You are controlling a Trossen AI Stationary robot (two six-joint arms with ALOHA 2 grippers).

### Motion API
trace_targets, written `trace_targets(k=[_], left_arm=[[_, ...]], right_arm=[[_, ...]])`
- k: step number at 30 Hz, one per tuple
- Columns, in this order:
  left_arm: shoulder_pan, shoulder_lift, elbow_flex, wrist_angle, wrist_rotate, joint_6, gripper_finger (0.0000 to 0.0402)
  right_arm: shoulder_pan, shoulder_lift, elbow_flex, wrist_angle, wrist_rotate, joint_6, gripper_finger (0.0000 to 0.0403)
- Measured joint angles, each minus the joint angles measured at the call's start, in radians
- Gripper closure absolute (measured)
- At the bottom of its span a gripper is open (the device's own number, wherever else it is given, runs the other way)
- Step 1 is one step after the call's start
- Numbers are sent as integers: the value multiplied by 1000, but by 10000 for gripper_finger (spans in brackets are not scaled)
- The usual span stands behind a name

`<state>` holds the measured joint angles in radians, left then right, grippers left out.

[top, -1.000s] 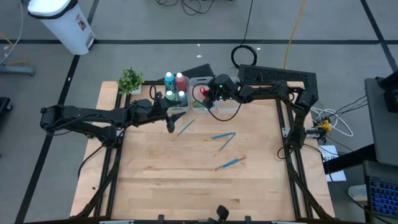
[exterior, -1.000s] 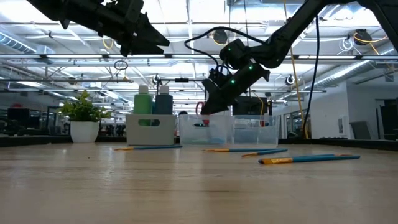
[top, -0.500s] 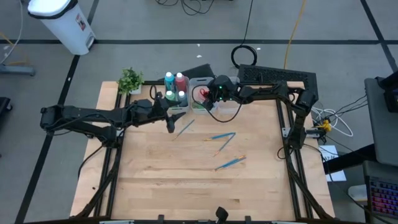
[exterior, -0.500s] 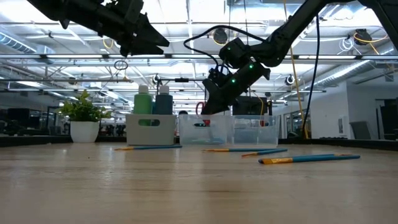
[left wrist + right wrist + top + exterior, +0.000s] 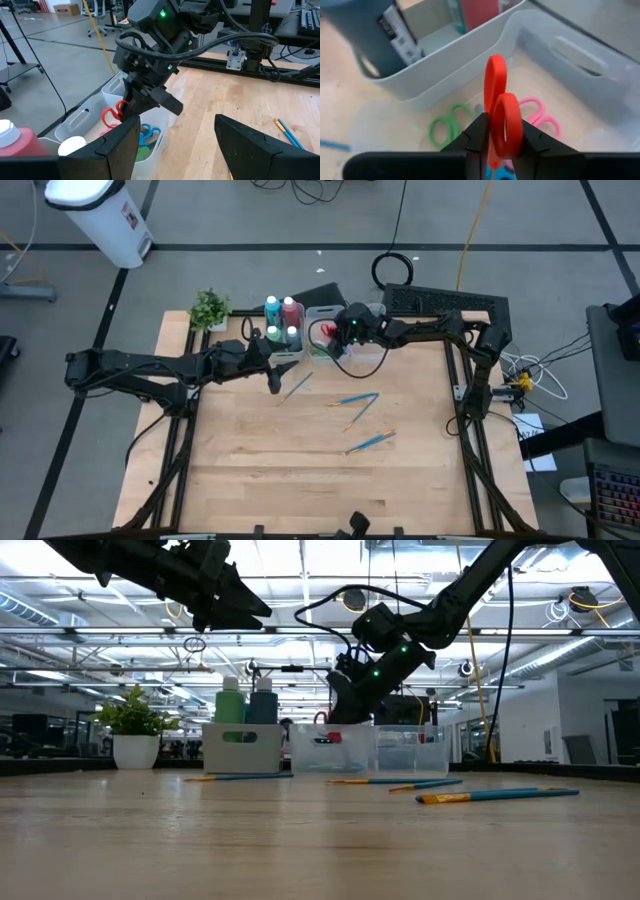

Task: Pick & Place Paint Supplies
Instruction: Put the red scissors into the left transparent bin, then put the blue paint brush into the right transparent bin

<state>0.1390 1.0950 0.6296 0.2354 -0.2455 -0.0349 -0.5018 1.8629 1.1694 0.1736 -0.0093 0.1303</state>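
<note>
Above the middle clear bin [image 5: 318,313], my right gripper [image 5: 502,136] is shut on the red-handled scissors [image 5: 496,82]. Green scissors [image 5: 443,131], pink scissors [image 5: 541,118] and blue scissors [image 5: 148,135] lie on that bin's floor. The paint bottles [image 5: 281,320] stand upright in the neighbouring bin. Several thin blue and orange brushes [image 5: 358,400] lie flat on the wood. My left gripper [image 5: 175,150] is open and hovers high over the table, just near of the bottle bin, touching nothing. My right gripper pinches the red scissors between its two fingers at the lower handle loop [image 5: 507,114]. It comes from above and from the table's right, slanting down. The scissors hang down into the bin, with the other loop [image 5: 495,75] standing out past the fingertips.
A small potted plant [image 5: 209,308] stands at the far left corner. A third clear bin [image 5: 366,352] sits right of the middle one. Brushes lie scattered at mid-table [image 5: 371,441]; bare wood stretches toward the near edge. Cables trail from the right arm [image 5: 330,600].
My right gripper has tipped a little steeper and sunk slightly toward the middle bin, carrying the red scissors down with it. The left arm has kept still.
</note>
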Motion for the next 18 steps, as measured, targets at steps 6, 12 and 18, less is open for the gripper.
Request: trace_targets(k=[6,12,18], left_arm=[[0,0,0,0,0,0,144],[0,0,0,0,0,1,144],[0,0,0,1,0,1,144]], right_arm=[[0,0,0,35,49,0,323],[14,0,0,62,92,-20,296],[46,0,0,108,89,-61,265]])
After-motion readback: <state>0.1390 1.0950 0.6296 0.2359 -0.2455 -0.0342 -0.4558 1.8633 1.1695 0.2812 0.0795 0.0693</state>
